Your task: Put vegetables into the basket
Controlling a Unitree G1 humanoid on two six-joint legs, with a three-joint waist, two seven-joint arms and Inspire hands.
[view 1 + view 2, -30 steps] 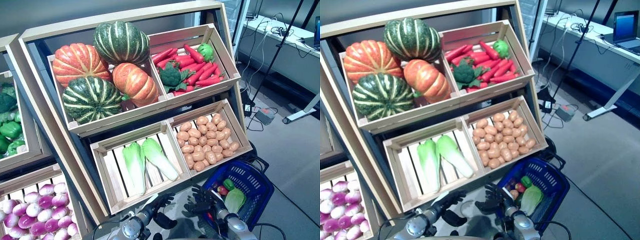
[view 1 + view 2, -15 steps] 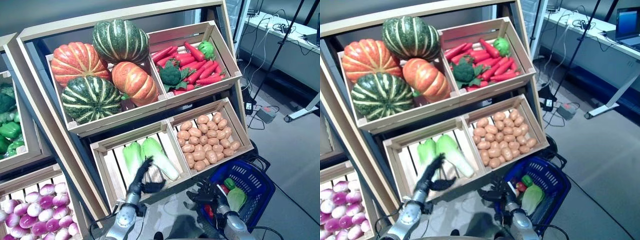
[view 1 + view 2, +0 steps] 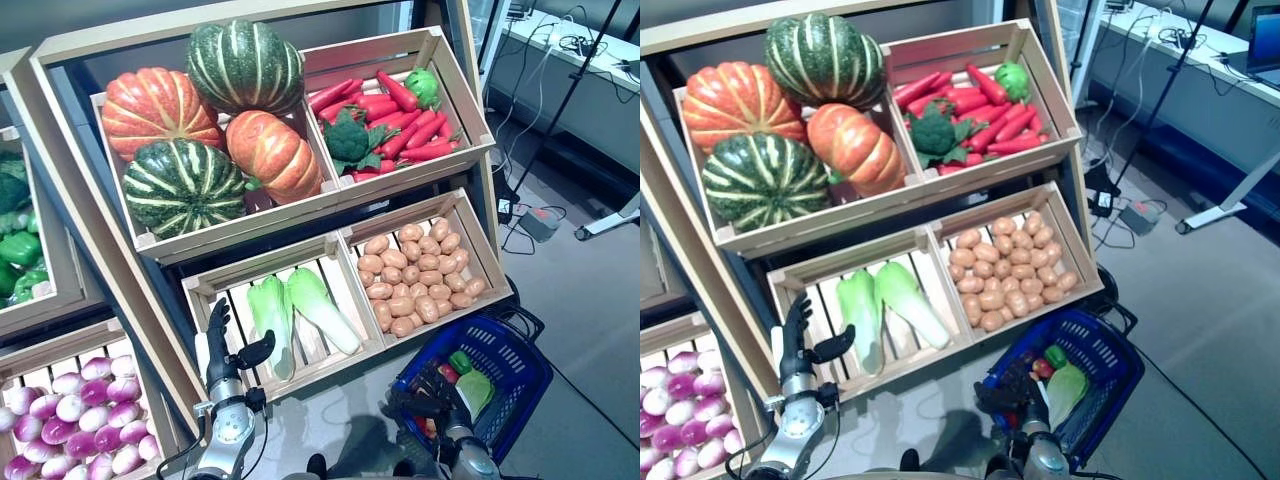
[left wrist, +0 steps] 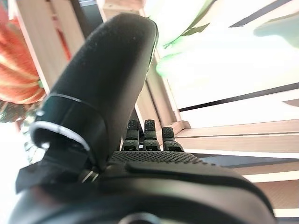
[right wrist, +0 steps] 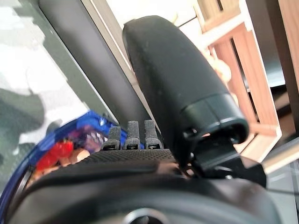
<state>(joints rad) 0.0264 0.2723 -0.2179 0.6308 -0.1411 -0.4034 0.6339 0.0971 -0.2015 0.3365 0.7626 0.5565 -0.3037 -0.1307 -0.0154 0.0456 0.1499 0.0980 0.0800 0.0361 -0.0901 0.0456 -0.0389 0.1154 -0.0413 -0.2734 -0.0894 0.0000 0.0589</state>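
Two pale green cabbages (image 3: 270, 315) lie in the lower left wooden crate (image 3: 262, 272). My left hand (image 3: 222, 345) stands upright at that crate's front left corner, open and empty, its thumb pointing toward the cabbages without touching them. In the left wrist view its fingers (image 4: 145, 136) are straight before the crate's slats. The blue basket (image 3: 522, 352) sits on the floor at the lower right and holds a green leafy vegetable (image 3: 473, 390), a small green one and a red one. My right hand (image 3: 425, 408) hovers at the basket's near left rim, open and empty.
Potatoes (image 3: 420, 285) fill the lower right crate. Above are striped pumpkins (image 3: 185, 185) and a crate of red peppers (image 3: 400, 130) with broccoli. Purple-white turnips (image 3: 75, 410) and green peppers (image 3: 20, 250) fill bins at the left. Desks and stands are at the far right.
My left hand rose from the bottom edge to the cabbage crate, then moved left to its front left corner, fingers upright. My right hand sank a little by the basket.
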